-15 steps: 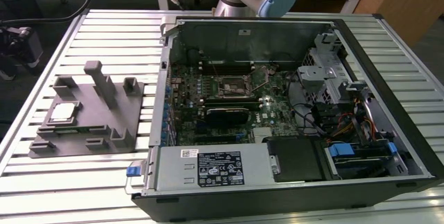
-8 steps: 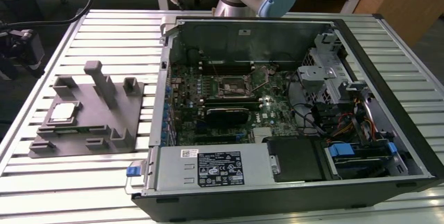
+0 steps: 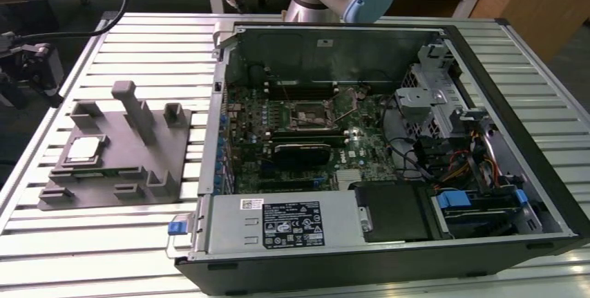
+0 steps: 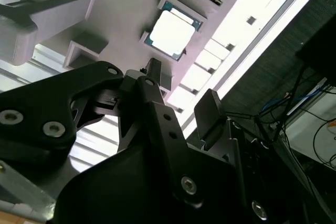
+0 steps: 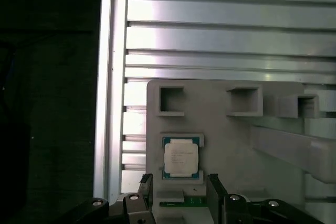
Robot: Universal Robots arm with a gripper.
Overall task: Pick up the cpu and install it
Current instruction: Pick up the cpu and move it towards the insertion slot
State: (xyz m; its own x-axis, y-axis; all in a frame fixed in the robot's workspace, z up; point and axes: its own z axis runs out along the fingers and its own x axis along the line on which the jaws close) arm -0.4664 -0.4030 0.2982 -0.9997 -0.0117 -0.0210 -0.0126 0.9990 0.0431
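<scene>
Silvery square green-rimmed cpu [image 5: 181, 157] is lying in a recess of the grey plastic fixture [image 5: 236, 145], black metal gripper [image 5: 180, 186] hovering just beside it, fingers [image 5: 215, 188] spread apart, gripping nothing.

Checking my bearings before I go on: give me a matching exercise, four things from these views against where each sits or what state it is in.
Things:
1. cpu
2. gripper
3. socket
4. grey holder

Places or states:
A. on the slatted table, beside the computer case
B. open, holding nothing
C. on the board inside the computer case
D. lying in a recess of the grey holder

Pairs: 1-D, 2-B, 3-C, 4-A.
</scene>
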